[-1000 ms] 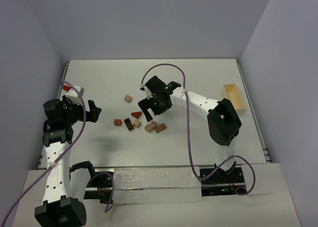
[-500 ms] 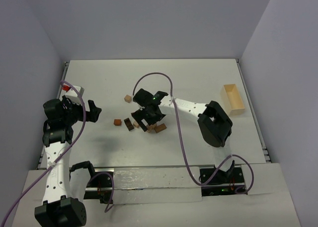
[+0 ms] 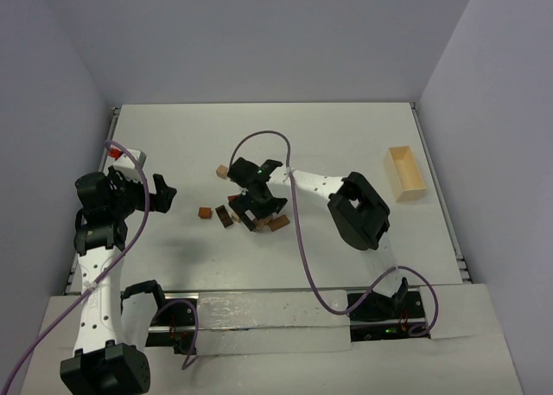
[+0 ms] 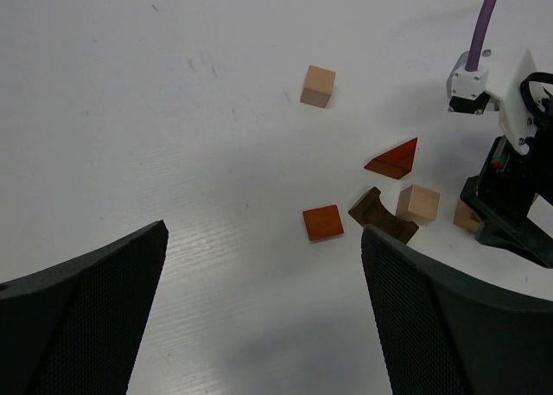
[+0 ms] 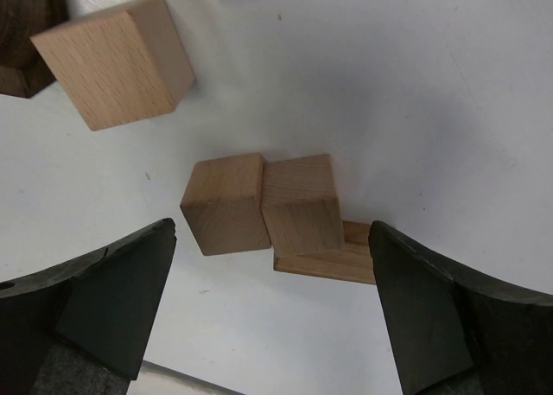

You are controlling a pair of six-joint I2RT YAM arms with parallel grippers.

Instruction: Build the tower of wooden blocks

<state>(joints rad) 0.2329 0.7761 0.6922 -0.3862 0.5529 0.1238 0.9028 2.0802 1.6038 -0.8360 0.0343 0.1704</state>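
Note:
The loose wood blocks lie in a cluster at mid-table. A tan cube (image 3: pixel 222 169) sits apart at the back. Next to each other lie a reddish square block (image 4: pixel 323 222), a dark brown arch piece (image 4: pixel 380 215), a red triangular piece (image 4: pixel 393 159) and a tan cube (image 4: pixel 418 202). My right gripper (image 3: pixel 257 215) hangs open low over the cluster. Between its jaws sit two tan cubes (image 5: pixel 226 203) touching side by side, one right beside a flat bar (image 5: pixel 333 258). Another tan cube (image 5: pixel 117 60) lies beyond. My left gripper (image 3: pixel 160 194) is open and empty, left of the blocks.
A pale wooden box (image 3: pixel 405 173) stands at the right edge of the table. A white and red object (image 3: pixel 121 156) sits at the far left edge. Grey walls close in the table at the back and both sides.
My right arm has come down over the block cluster, now covering part of it from above. The left arm has not moved.

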